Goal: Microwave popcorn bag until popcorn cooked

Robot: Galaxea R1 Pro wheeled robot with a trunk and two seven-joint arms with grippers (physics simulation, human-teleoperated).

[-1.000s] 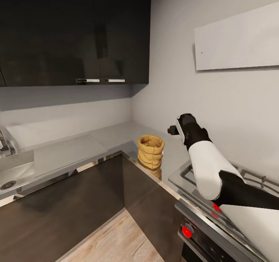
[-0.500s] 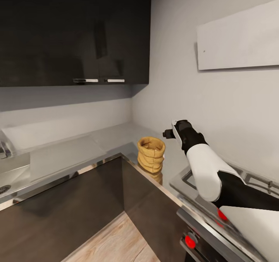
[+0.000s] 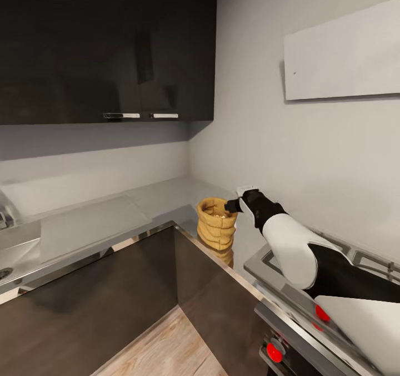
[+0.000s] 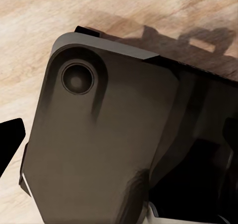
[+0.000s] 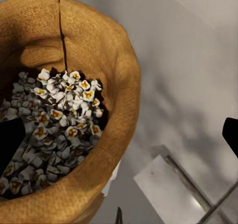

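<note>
Fingers of the right gripper (image 3: 232, 204) are spread wide, one tip over the popcorn bag (image 3: 215, 223) and one outside its rolled rim. Upright and mouth-up, the bag stands near the countertop (image 3: 166, 195) front edge, beside the hob (image 3: 311, 276). Left gripper's state cannot be told.
</note>
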